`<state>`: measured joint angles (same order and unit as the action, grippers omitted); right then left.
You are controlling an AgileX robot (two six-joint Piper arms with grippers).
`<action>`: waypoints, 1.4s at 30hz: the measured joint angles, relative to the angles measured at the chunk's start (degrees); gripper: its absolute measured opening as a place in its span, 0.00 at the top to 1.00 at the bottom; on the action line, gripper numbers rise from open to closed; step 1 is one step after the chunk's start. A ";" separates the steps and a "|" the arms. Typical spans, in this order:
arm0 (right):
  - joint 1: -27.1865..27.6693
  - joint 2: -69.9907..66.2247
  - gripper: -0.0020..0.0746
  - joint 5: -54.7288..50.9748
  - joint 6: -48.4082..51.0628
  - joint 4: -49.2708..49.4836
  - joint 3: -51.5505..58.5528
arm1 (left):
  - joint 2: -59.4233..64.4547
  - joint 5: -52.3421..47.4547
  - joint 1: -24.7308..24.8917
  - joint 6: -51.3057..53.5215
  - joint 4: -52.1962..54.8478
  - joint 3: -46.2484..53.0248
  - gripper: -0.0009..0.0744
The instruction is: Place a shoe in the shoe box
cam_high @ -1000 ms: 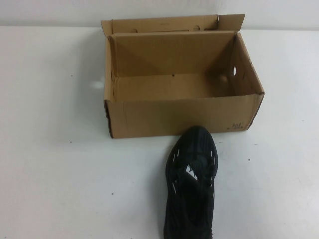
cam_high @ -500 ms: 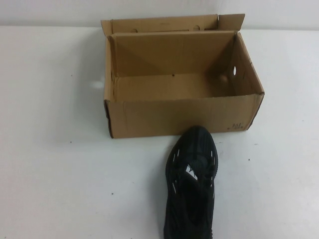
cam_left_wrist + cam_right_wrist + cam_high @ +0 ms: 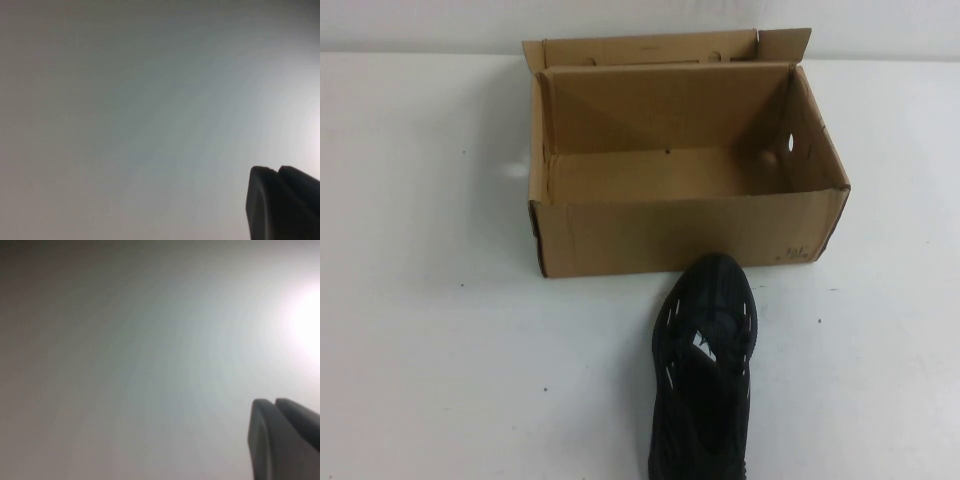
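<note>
shoe (image 3: 706,365): all black, short white dashes on its sides, lower centre-right of the high view, toe touching the box front
shoe box (image 3: 685,233): brown cardboard, open, upper centre on the white desk (image 3: 430,330)
left hand (image 3: 276,172): fingers pressed together, holding nothing, outside the high view
right hand (image 3: 275,405): closed tight, empty, outside the high view

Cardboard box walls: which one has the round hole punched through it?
The short end wall on the robot's right of the brown corrugated cardboard shoe box; its round hole shows light. The near long wall carries only small dark print.

black shoe (image 3: 705,370), brown shoe box (image 3: 670,235)
</note>
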<state>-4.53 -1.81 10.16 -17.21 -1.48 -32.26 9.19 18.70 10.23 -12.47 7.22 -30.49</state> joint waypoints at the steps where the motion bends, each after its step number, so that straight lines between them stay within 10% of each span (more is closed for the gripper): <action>1: 0.00 -1.46 0.99 -4.36 -0.09 0.00 -2.03 | 1.84 -2.99 0.00 -0.89 -0.11 -1.26 0.99; 18: 0.00 -15.41 0.99 -37.13 1.39 15.22 -1.85 | 19.71 -20.94 0.00 -13.41 -0.44 -2.54 0.99; 29: 0.00 -33.27 0.99 -54.56 36.51 36.78 -8.16 | 20.33 -36.13 0.00 -13.68 -0.54 -2.54 0.99; 42: -7.84 -60.31 0.99 -68.04 51.04 40.21 -24.21 | 20.33 -42.06 0.00 -10.69 -1.10 -2.54 0.99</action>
<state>-12.37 -62.12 -57.88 33.83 38.73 -56.47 29.51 -23.36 10.23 -23.16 6.12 -33.03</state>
